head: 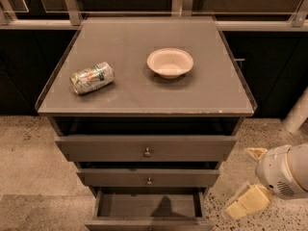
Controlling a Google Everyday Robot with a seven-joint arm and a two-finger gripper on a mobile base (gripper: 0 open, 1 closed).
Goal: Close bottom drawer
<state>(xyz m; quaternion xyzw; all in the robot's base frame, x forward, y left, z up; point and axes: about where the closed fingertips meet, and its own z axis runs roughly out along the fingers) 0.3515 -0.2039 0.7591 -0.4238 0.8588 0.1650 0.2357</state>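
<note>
The bottom drawer (144, 206) is the lowest of three grey-brown drawers in the cabinet. It stands pulled out, and its empty inside shows, with its front rim (149, 223) at the lower edge of the view. Its knob is out of view. My gripper (239, 181) hangs to the right of the cabinet, level with the lower drawers and apart from them. Its two pale yellow fingers (248, 201) are spread open with nothing between them.
The middle drawer (148, 178) and the top drawer (147, 148) stick out slightly. On the cabinet top (144, 93) lie a crushed can (91, 78) and a beige bowl (170, 62). Speckled floor surrounds the cabinet. Dark cabinets and a rail run behind.
</note>
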